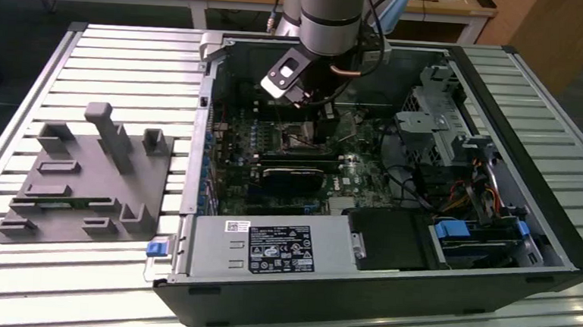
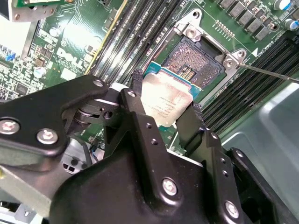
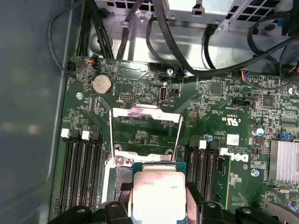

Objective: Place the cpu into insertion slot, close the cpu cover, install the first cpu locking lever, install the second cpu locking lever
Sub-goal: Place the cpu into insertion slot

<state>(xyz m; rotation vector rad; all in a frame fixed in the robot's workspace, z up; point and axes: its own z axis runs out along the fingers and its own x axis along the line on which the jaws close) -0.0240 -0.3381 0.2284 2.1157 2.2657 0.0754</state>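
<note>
Gripping the small flat square cpu with its dull silver-grey metal top, the black claw is clenched on the chip's two opposite edges. Its two black fingers stand one on each side, set only as wide apart as the chip. In the first wrist view the same cpu sits between those fingers.

The chip hangs over the near edge of the one insertion slot, a square dark socket with a silvery metal rim, and most of the slot's pin field lies bare beyond it. Whether the chip touches the rim I cannot tell. The one cpu cover, a thin square silvery frame with a window, stands swung open on the far side of the chip. One thin silver wire lever reaches away from a corner of the slot.

Two banks of long black memory slots flank the slot on the green circuit board, which also carries one round silver coin cell.

The board lies inside one open black computer case, together with bundled cables and a grey labelled box. The case rests on the slatted metal worktop, with one grey moulded fixture plate beside it at the exterior view's left.
</note>
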